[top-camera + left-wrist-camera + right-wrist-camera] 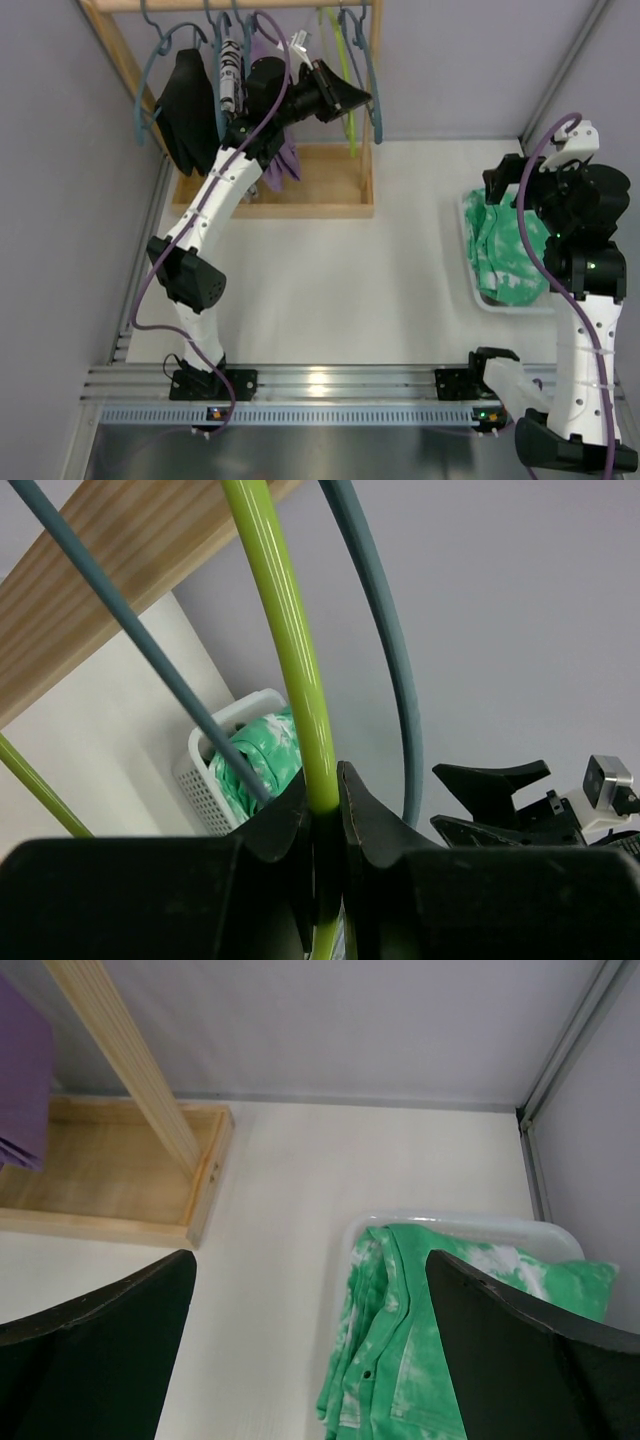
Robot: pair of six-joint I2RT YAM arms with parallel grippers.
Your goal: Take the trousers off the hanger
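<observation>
Trousers (pixel 510 255): green with white mottling, bunched in the white basket (pixel 468 250) on the right side of the bench (pixel 380 290). They are off the hanger, and in the right wrist view one fold lies over the basket's rim.

Left jaws: closed tight on the lime hanger (pixel 347 70), pinching its thin rod between both fingertips (pixel 355 810). The left arm (pixel 215 190) reaches up into the wooden rack (pixel 330 208) at the far left.

A blue hanger (pixel 373 75) hangs just beside the lime one, on its right. A black garment (pixel 185 100) and a purple one (pixel 287 160) hang further left on the rack.

Right jaws: wide open and gripping nothing, above the near-left edge of the basket, with the trousers showing between and below the fingers (pixel 520 1350).
</observation>
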